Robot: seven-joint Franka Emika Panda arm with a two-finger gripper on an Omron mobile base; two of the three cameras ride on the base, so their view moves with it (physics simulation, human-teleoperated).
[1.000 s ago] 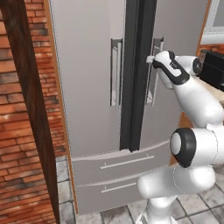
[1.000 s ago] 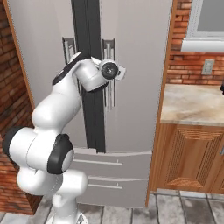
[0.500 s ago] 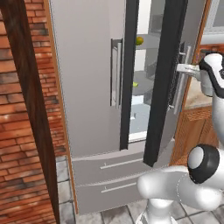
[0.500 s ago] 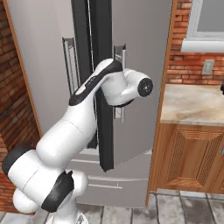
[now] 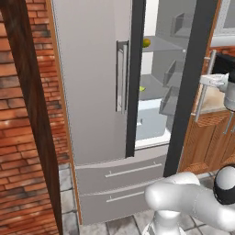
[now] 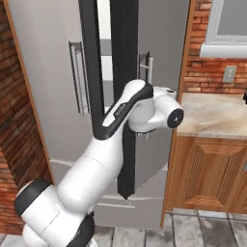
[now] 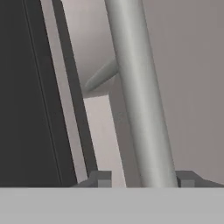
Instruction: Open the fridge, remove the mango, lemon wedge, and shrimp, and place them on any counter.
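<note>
Swung further out since half a second ago, right fridge point(image 5: 92, 92) door; gripper point(image 7: 142, 180) jaws parted either side of its bar handle point(image 7: 138, 96), not clamping; mango point(image 5: 146, 42) and lemon wedge point(image 5: 142, 88) on shelves inside.

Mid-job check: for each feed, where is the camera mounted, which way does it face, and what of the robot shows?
Left base view: behind the arm's left, facing the fridge, right door open, mango on a shelf; white arm lower right, gripper at the door handle.
Right base view: behind the arm's right, facing the open door's outer face and counter; arm lower left.
Hand view: along the gripper, fingertips flanking the handle bar.
Shared: both base views show fridge, open door, arm.
</note>
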